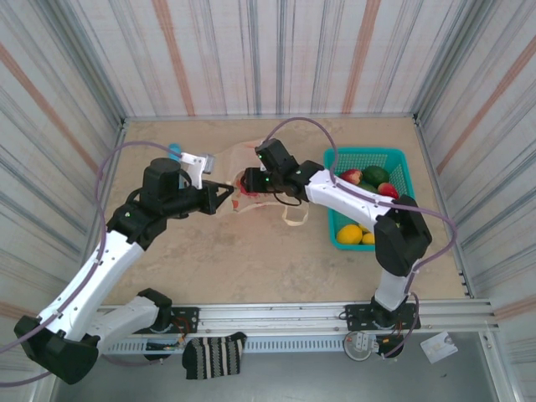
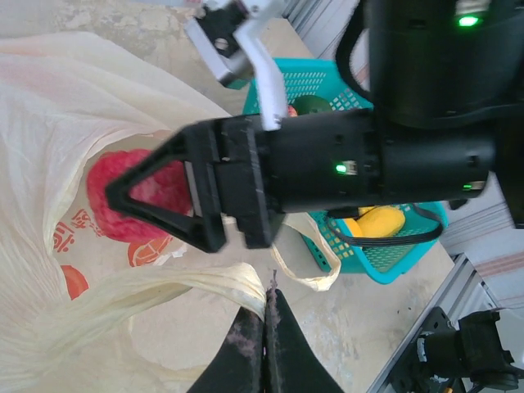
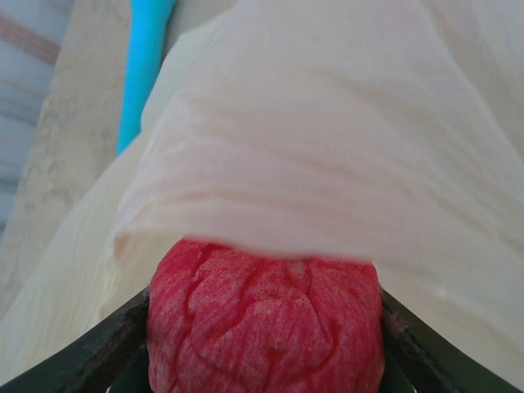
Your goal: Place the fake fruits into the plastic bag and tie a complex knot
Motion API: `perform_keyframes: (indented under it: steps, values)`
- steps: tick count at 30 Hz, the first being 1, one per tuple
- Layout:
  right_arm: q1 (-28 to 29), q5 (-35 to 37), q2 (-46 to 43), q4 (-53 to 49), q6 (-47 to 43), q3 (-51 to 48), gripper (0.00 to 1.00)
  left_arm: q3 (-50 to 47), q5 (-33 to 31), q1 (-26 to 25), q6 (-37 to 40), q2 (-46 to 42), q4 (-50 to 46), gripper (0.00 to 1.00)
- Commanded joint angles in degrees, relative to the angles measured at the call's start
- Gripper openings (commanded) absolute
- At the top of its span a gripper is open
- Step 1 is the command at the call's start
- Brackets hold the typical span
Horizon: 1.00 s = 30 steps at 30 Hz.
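red fruit [image 3: 266, 327] (right jaws) at bag [image 3: 327, 123]

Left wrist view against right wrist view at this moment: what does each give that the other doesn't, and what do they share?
Left wrist view: the left pincer shut on a rolled edge of the plastic bag, and the teal basket behind it, with a yellow fruit and a green fruit inside.
Right wrist view: the wrinkled skin of the red fruit up close, bag film draped over its top, and a blue object beyond the bag.
Shared: the right pincer gripping the red fruit, and the bag.
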Motion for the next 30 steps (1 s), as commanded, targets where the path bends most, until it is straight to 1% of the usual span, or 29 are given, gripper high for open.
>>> perform_keyframes:
  steps: [1, 3, 4, 6, 8, 10, 13, 16, 20, 25, 30]
  values:
    - [0.8, 5.8, 5.1, 1.9, 5.0, 5.2, 0.49, 2.4, -0.1, 0.6, 1.2, -0.4, -0.3, 0.00]
    - [1.1, 7.2, 7.6, 2.5, 6.7, 7.3, 0.49, 3.0, -0.3, 0.8, 1.0, 0.2, 0.0, 0.00]
    - [1.1, 8.2, 8.5, 3.1, 7.5, 7.7, 0.51, 3.5, -0.1, 1.0, 0.8, 0.6, 0.0, 0.00]
    - [1.5, 9.7, 9.7, 5.2, 8.2, 8.1, 0.62, 4.6, 0.2, 1.4, 0.8, 1.9, 0.0, 0.00]
    - [2.0, 12.0, 11.2, 5.4, 8.3, 9.7, 0.78, 5.6, 1.2, 2.0, 0.6, 3.1, -0.1, 0.00]
    - [2.1, 11.8, 11.7, 4.5, 8.0, 11.0, 0.81, 6.2, 1.4, 2.2, 0.5, 3.5, -0.3, 0.00]
    - [2.4, 11.9, 10.1, 5.8, 6.7, 9.2, 0.82, 5.9, 1.4, 2.4, 0.7, 3.1, -0.3, 0.00]
    - [2.3, 11.1, 7.5, 7.6, 5.5, 6.0, 0.80, 4.6, 1.4, 2.4, 0.7, 2.4, 0.0, 0.00]
    - [2.1, 7.1, 2.8, 11.3, 3.0, 1.0, 0.70, 2.8, 1.6, 2.3, 0.5, 1.6, 0.4, 0.00]
    - [2.4, 3.5, -4.6, 12.7, 0.4, -5.3, 0.58, 1.1, 2.3, 2.3, 0.5, 0.0, 0.6, 0.00]
    - [2.5, -0.3, -11.4, 11.1, -1.7, -10.6, 0.53, 0.1, 2.4, 2.4, 0.4, -1.0, 0.8, 0.00]
